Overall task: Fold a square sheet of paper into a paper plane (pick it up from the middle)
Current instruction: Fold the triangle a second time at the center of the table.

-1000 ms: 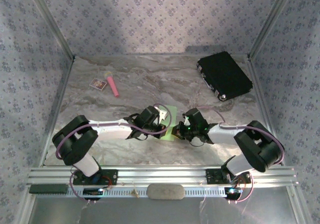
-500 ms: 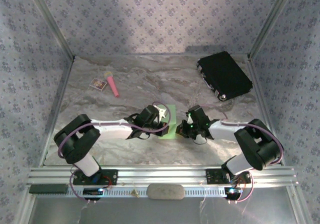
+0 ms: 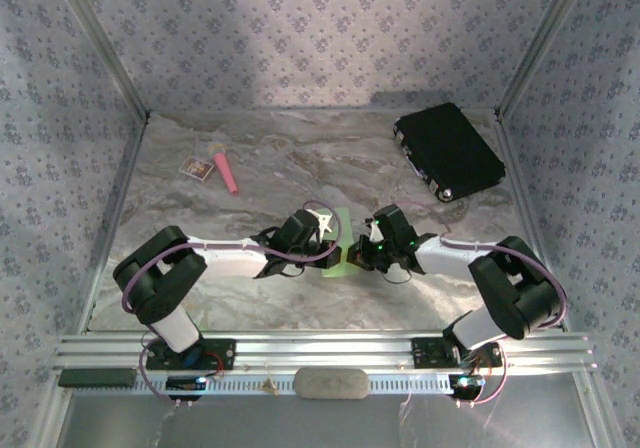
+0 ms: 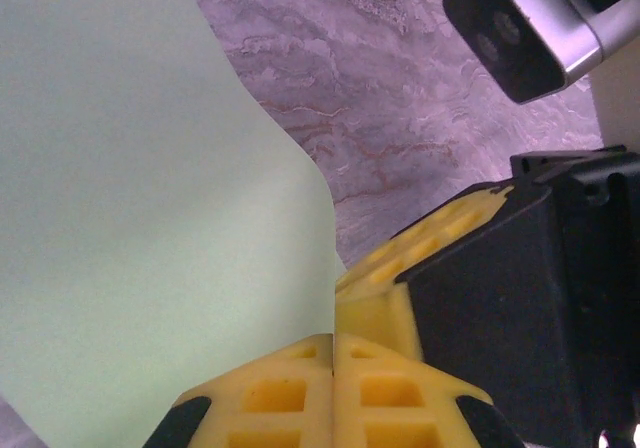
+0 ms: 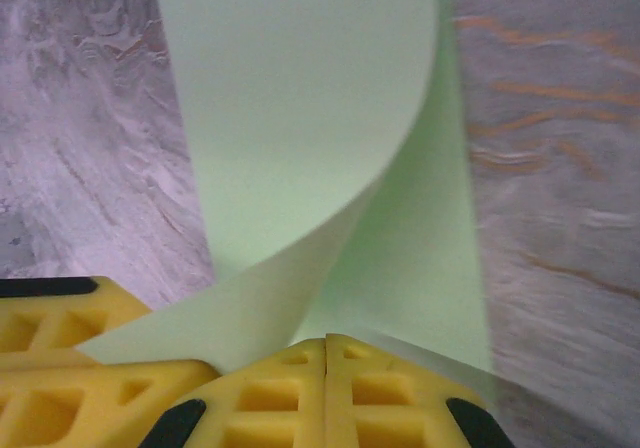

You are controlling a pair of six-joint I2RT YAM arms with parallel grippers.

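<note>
- L claw (image 4: 333, 363): yellow fingers pressed tight together, no gap. Edge of the lime-green square sheet of paper (image 4: 150, 218) runs down into the seam, so it is pinched there.
- From the L wrist cam, the sheet spreads up and to the left of the fingers, smooth, with its right edge bowed in a soft curve.
- R claw (image 5: 325, 363): jaws also fully closed, with the sheet nipped at the tips.
- From the R wrist cam, the paper rises straight ahead of the fingers. The top layer curls over a flat lower layer, w/ no sharp crease visible.
- A yellow finger of the L claw sits low at left in the R wrist cam, touching the curled edge.
- A yellow finger and the black body of the R claw sit just beside the L fingers in the L wrist cam.
- Top cam: both arms reach inward and the claws meet tip to tip near mid worktop (image 3: 300, 168), a bit toward the near side. The sheet is betw. them, showing as a narrow green strip.
- Well apart at far left: pink stick (image 3: 226, 171) w/ small white card (image 3: 197, 168) just beside it.
- Far right corner: black case (image 3: 448, 151), lying flat, well away from the paper.
</note>
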